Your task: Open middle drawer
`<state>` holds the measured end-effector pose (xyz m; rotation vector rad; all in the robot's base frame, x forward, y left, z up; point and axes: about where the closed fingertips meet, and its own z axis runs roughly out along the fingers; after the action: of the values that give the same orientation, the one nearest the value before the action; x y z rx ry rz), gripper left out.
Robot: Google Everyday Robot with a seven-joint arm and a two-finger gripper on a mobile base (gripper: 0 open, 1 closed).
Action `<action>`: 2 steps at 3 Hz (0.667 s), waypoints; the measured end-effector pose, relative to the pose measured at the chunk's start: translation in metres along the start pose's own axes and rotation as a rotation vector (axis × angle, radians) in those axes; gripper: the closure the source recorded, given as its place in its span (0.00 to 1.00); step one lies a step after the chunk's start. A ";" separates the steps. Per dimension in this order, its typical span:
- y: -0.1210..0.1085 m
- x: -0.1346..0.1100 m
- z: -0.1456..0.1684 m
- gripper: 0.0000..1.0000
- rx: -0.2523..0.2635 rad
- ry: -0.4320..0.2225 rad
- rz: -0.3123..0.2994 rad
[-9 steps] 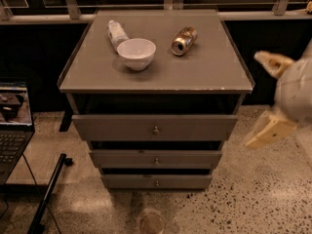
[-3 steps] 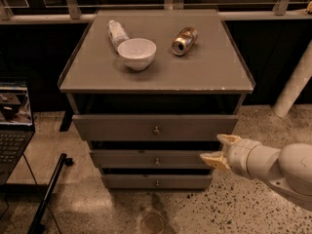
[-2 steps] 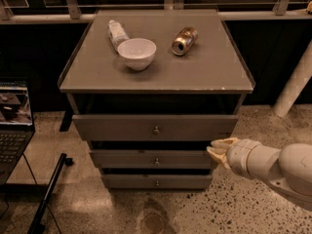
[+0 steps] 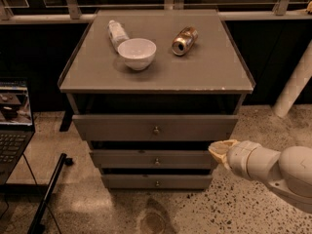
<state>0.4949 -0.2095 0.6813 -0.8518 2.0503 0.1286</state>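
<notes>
The grey cabinet has three drawer fronts. The middle drawer (image 4: 126,159) is the low flat front with a small round knob (image 4: 157,161) at its centre. It sits between the taller top drawer (image 4: 112,126) and the narrow bottom drawer (image 4: 126,181). The middle drawer's front stands a little behind the top one, and its inside does not show. My gripper (image 4: 219,149) is cream-coloured and comes in from the right on a thick white arm (image 4: 278,167). Its tip is at the right end of the middle drawer front, well right of the knob.
On the cabinet top (image 4: 204,72) stand a white bowl (image 4: 137,53), a lying white bottle (image 4: 116,32) and a lying can (image 4: 185,40). An open laptop (image 4: 13,118) is at the left. A black pole (image 4: 48,194) lies on the speckled floor. A white post (image 4: 295,84) is at the right.
My arm has come down from the upper right to the right end of the middle drawer front. Over the last second the gripper has closed and sunk slightly. The drawers have not moved.
</notes>
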 end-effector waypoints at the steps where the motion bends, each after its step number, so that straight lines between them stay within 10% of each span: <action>1: -0.014 0.026 0.019 1.00 0.043 -0.032 0.068; 2: -0.037 0.055 0.039 1.00 0.121 -0.098 0.143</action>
<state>0.5246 -0.2503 0.6236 -0.6132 2.0044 0.1211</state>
